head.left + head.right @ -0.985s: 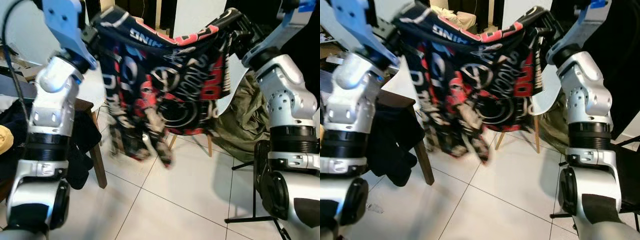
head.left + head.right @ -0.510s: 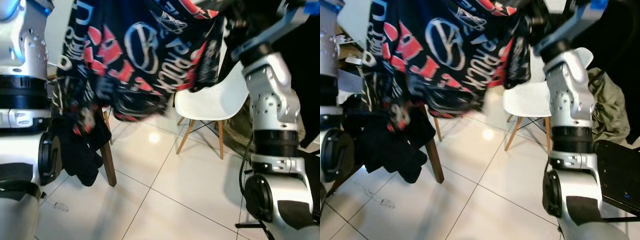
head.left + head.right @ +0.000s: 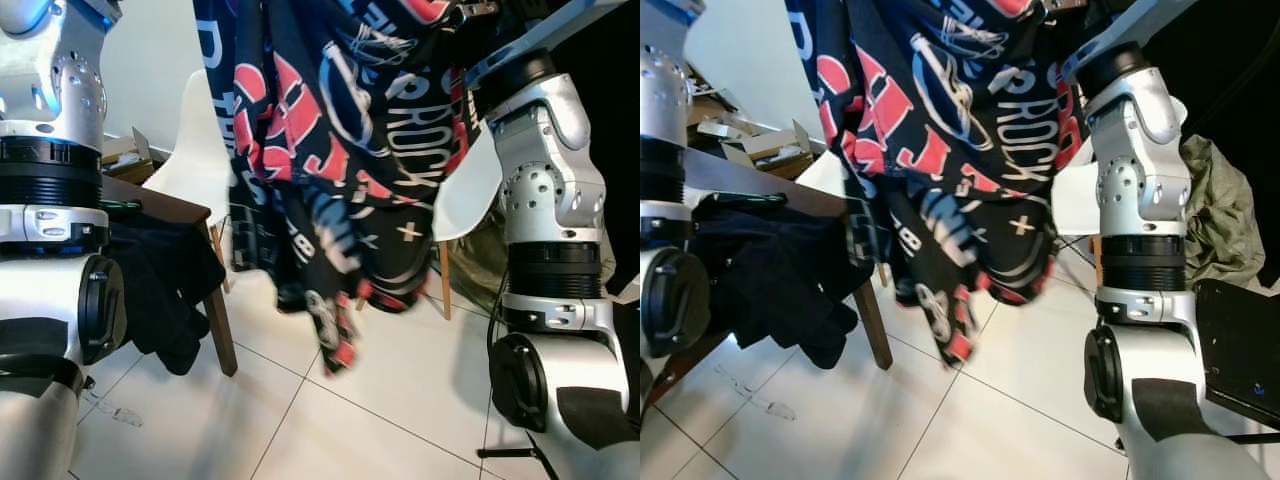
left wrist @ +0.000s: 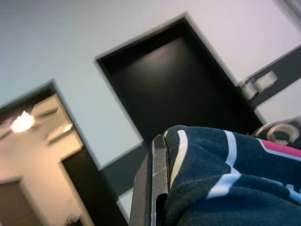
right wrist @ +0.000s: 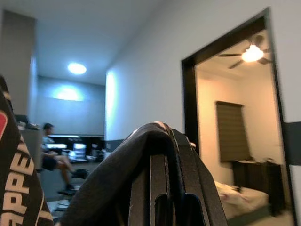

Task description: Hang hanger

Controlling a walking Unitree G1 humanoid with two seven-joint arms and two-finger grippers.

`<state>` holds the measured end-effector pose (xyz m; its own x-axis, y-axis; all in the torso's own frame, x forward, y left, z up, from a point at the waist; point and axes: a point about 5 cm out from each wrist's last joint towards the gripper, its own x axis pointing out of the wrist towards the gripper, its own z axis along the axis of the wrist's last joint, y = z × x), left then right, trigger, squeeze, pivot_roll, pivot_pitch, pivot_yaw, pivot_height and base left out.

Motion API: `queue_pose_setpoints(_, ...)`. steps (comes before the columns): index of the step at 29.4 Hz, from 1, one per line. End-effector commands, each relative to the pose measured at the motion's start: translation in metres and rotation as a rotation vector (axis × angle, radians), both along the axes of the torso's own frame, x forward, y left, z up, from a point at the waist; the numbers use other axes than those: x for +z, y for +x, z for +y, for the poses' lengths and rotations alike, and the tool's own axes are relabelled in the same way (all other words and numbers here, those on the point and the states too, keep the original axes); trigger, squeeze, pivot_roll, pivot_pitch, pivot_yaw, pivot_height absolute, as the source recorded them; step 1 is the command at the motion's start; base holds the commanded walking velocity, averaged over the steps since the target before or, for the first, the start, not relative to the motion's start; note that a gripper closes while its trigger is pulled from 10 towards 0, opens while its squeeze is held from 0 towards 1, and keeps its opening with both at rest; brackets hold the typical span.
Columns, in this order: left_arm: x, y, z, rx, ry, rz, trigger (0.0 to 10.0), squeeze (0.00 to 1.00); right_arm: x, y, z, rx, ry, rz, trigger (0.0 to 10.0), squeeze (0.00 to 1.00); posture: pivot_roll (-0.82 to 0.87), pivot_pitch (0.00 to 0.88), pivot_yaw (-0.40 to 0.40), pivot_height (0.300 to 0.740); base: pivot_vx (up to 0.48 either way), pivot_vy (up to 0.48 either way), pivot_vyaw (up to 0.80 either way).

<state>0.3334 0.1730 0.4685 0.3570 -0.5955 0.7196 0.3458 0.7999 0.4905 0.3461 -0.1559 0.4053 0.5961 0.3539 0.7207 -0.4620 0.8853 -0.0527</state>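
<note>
On the near ground: glossy white floor tiles [image 3: 330,420] with dark grout lines, a small scrap lying on them at near left. At left, a dark brown wooden table [image 3: 160,205] with a black garment [image 3: 165,285] draped over its edge and hanging down beside its leg. Behind it, a white moulded chair with slanted wooden legs [image 3: 200,150], partly hidden. At far right, a heap of olive-green cloth [image 3: 1220,215] against a black backdrop; at near right, a black flat panel [image 3: 1240,345].

Task item: no hanger can be made out. A dark navy printed garment with red and white lettering [image 3: 345,150] hangs in the centre between the two raised silver arms, its top out of frame and its lower folds blurred, ending well above the floor. The word "ROCK" is legible on it.

Left wrist view: the left gripper [image 4: 157,186], fingers pressed together on a fold of the navy garment, white and pink stripes visible; beyond, a pale wall, black doorways and a lit ceiling lamp.

Right wrist view: the right gripper [image 5: 164,188], fingers pinched on a dark fold of the same garment; beyond, a doorway to a room with a ceiling fan [image 5: 249,52] and a bed, and a seated person [image 5: 51,157] far off.
</note>
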Motion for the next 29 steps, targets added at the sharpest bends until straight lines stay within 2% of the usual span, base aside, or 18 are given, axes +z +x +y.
queue_pose_setpoints(1, -0.010, 0.010, 0.006, 0.061, -0.012, 0.045, 10.0, 0.00, -0.014, 0.009, -0.006, -0.077, -0.030, 0.065, 0.0, 0.00, -0.04, 0.000, 0.043, 0.740, 0.000, 0.000, 0.00)
queue_pose_setpoints(2, -0.022, 0.019, 0.009, 0.086, -0.023, 0.099, 10.0, 0.00, -0.025, 0.015, -0.010, -0.117, -0.044, 0.103, 0.0, 0.00, -0.05, 0.000, 0.046, 0.740, 0.000, 0.000, 0.00)
queue_pose_setpoints(3, -0.022, 0.019, 0.009, 0.086, -0.023, 0.099, 10.0, 0.00, -0.025, 0.015, -0.010, -0.117, -0.044, 0.103, 0.0, 0.00, -0.05, 0.000, 0.046, 0.740, 0.000, 0.000, 0.00)
queue_pose_setpoints(4, -0.034, 0.027, 0.013, 0.114, -0.034, 0.152, 10.0, 0.00, -0.034, 0.019, -0.015, -0.134, -0.046, 0.136, 0.0, 0.00, -0.05, 0.000, 0.043, 0.740, 0.000, 0.000, 0.00)
queue_pose_setpoints(7, -0.088, 0.055, 0.023, 0.198, -0.072, 0.389, 10.0, 0.00, -0.067, 0.036, -0.037, -0.216, -0.018, 0.281, 0.0, 0.00, -0.04, 0.000, 0.030, 0.740, 0.000, 0.000, 0.00)
queue_pose_setpoints(9, -0.088, 0.055, 0.023, 0.198, -0.072, 0.389, 10.0, 0.00, -0.067, 0.036, -0.037, -0.216, -0.018, 0.281, 0.0, 0.00, -0.04, 0.000, 0.030, 0.740, 0.000, 0.000, 0.00)
queue_pose_setpoints(10, -0.106, 0.062, 0.024, 0.219, -0.080, 0.470, 10.0, 0.00, -0.074, 0.040, -0.042, -0.224, -0.002, 0.317, 0.0, 0.00, -0.03, 0.000, 0.023, 0.740, 0.000, 0.000, -0.49)
queue_pose_setpoints(13, -0.131, 0.072, 0.022, 0.211, -0.123, 0.617, 10.0, 0.00, -0.081, 0.045, -0.049, -0.231, 0.030, 0.366, 0.0, 0.00, -0.03, 0.000, 0.021, 0.740, 0.000, 0.000, -0.70)
queue_pose_setpoints(14, -0.131, 0.072, 0.022, 0.211, -0.123, 0.617, 10.0, 0.00, -0.081, 0.045, -0.049, -0.231, 0.030, 0.366, 0.0, 0.00, -0.03, 0.000, 0.021, 0.740, 0.000, 0.000, -0.80)
queue_pose_setpoints(16, -0.142, 0.077, 0.016, 0.147, -0.177, 0.702, 10.0, 0.00, -0.087, 0.048, -0.049, -0.229, 0.050, 0.397, 0.0, 0.00, -0.01, 0.000, 0.019, 0.740, 0.000, 0.000, -0.68)
queue_pose_setpoints(18, -0.144, 0.078, 0.013, 0.128, -0.181, 0.724, 10.0, 0.00, -0.088, 0.048, -0.048, -0.230, 0.044, 0.403, 0.0, 0.00, -0.01, 0.000, 0.019, 0.740, 0.000, 0.000, -0.55)
queue_pose_setpoints(20, -0.146, 0.078, 0.008, 0.094, -0.155, 0.741, 10.0, 0.00, -0.091, 0.049, -0.044, -0.211, 0.028, 0.412, 0.0, 0.00, -0.01, 0.000, 0.017, 0.740, 0.000, 0.000, 0.00)
queue_pose_setpoints(22, -0.150, 0.077, -0.005, 0.012, -0.089, 0.763, 10.0, 0.00, -0.098, 0.050, -0.033, -0.168, -0.020, 0.428, 0.0, 0.00, 0.00, 0.000, 0.017, 0.740, 0.000, 0.000, 0.00)
queue_pose_setpoints(25, -0.152, 0.076, -0.015, -0.034, -0.042, 0.769, 10.0, 0.00, -0.103, 0.052, -0.025, -0.144, -0.049, 0.439, 0.0, 0.00, 0.00, 0.000, 0.016, 0.740, 0.000, 0.000, 0.00)
queue_pose_setpoints(29, -0.149, 0.076, -0.015, -0.022, -0.038, 0.758, 10.0, 0.00, -0.106, 0.051, -0.021, -0.125, -0.050, 0.444, 0.0, 0.00, 0.00, 0.000, 0.019, 0.740, 0.000, 0.000, 0.00)
